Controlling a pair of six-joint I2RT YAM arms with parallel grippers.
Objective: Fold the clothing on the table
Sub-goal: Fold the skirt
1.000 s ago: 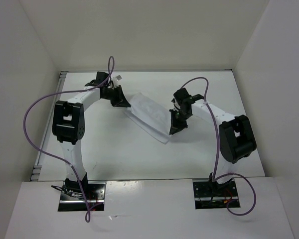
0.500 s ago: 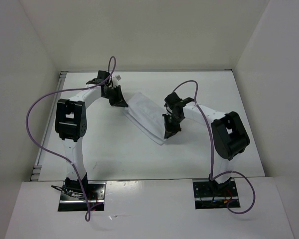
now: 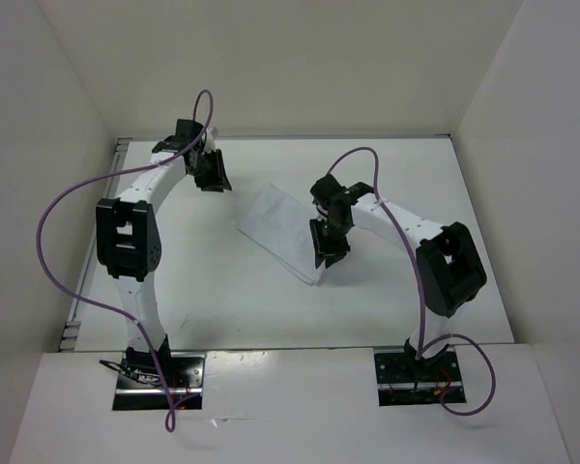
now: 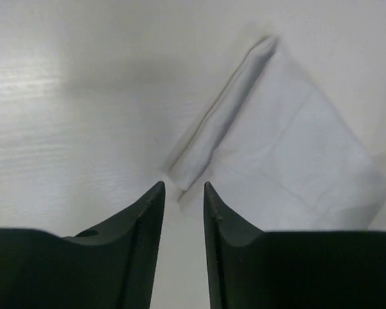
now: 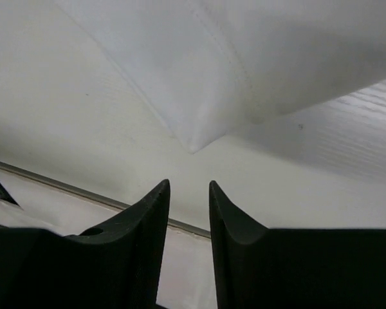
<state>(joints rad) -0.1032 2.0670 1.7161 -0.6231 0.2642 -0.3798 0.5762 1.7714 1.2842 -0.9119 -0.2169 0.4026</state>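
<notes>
A purple cable (image 3: 41,224) loops wide off the left arm, far to the left of the small thin white fabric clothing (image 3: 278,224). The left claw (image 3: 213,174) sits up and to the left of that clothing, apart from it in the top view. In the left wrist view its two black fingers (image 4: 141,225) stand apart with a narrow gap, nothing between them, and the left claw (image 4: 183,188) points at the nearest corner of the clothing (image 4: 289,161), which ends just beyond the tips. A doubled, rolled-looking edge runs along the clothing's left side there, and faint creases cross its flat face. The clothing lies slantwise on the flat matte white bench (image 3: 222,290), its upper end towards the left claw and its lower end running down to the right. The right claw (image 3: 327,253) is over the clothing's lower right end. In the right wrist view its black fingers (image 5: 145,219) are also parted with nothing held, and the right claw (image 5: 189,187) faces a pointed corner of the clothing (image 5: 244,58) a little ahead of the tips; whether it touches the fabric cannot be told. A second purple cable (image 3: 362,151) arches over the right arm, to the right of the clothing.
</notes>
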